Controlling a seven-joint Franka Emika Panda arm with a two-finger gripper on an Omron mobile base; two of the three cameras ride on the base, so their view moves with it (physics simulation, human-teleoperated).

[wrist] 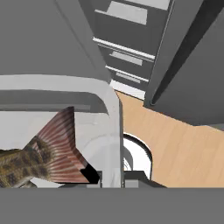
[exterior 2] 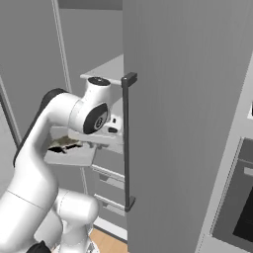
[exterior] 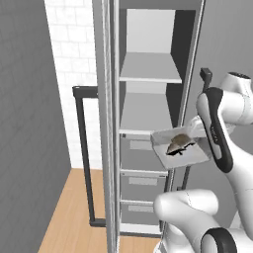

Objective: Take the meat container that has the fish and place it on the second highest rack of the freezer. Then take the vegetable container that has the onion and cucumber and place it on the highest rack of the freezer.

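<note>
- The freezer (exterior: 148,99) stood open, its door swung to the left with the long dark bar handle (exterior: 84,153) facing the room; white shelves sat above grey drawers (exterior: 143,180)
- The meat container (exterior: 180,148) was held in the air just in front of the freezer opening, at about the height of the lower of the two white shelves visible there and above the top drawer; it did not rest on any shelf
- The fish (exterior: 179,143) lay inside the tray; in the hand view its tail (wrist: 61,148) fanned out close to the tray's near rim
- The claw (wrist: 111,177) was closed tight on the rim of the meat container at the tray's near edge, as the hand view showed the wall of the tray (wrist: 111,131) rising between the finger tips
- Judged step in hand: carrying the tray into the freezer toward the second highest rack (exterior: 146,111)
- Advice for this step: keep the tray level so the fish does not slide, as the tray looked slightly tilted in the left base view
- Raise the tray clear of the shelf's front edge before pushing it inward, then lower it flat and only then release
- Risk noted: the tray's right side stood close to the freezer's right wall, so the entry should be centred
- The vegetable container was not yet handled
</note>
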